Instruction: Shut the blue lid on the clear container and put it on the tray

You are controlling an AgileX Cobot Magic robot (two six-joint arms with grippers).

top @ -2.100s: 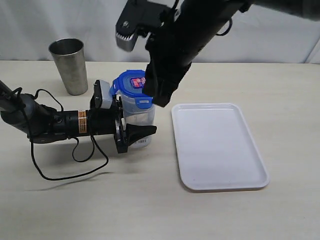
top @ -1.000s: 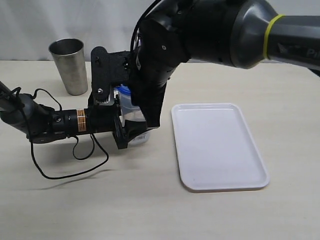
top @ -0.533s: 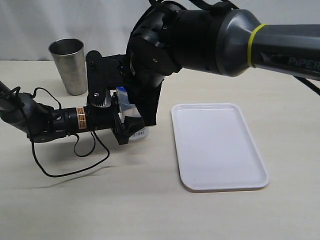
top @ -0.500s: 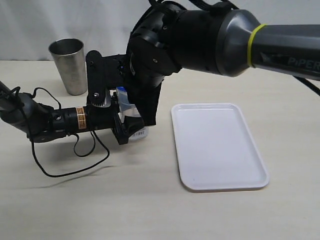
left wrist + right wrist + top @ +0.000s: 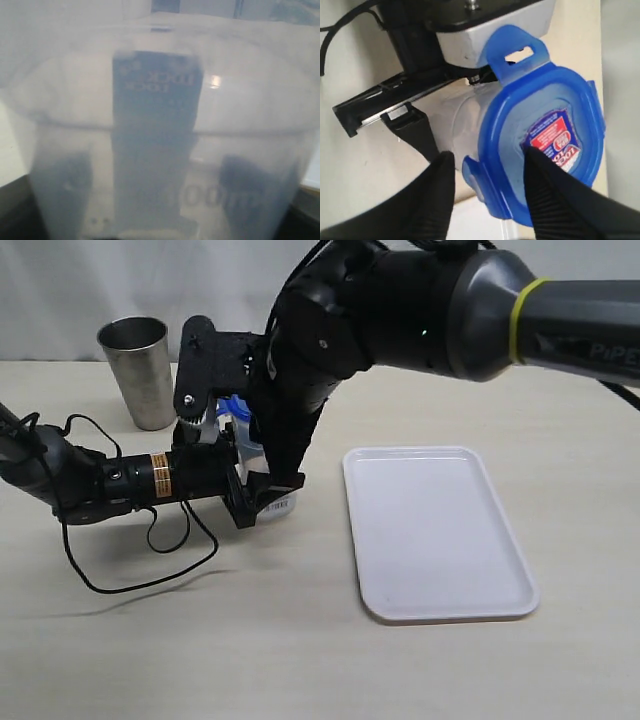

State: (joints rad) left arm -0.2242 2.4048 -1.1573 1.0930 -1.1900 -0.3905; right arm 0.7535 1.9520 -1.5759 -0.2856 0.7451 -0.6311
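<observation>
Exterior view: lit brightly and evenly from overhead, sharp throughout, with only a soft, faint shadow along the tray rim. Left wrist view: hazy, washed out and unfocused through the clear container wall, with one small glint. Right wrist view: bright, with the blue lid fairly crisp and the right gripper fingers blurred in the foreground.

Desk: pale wood grain, evenly lit. White backdrop is seen behind its far edge.

The lid sits on the container, left of the tray.
</observation>
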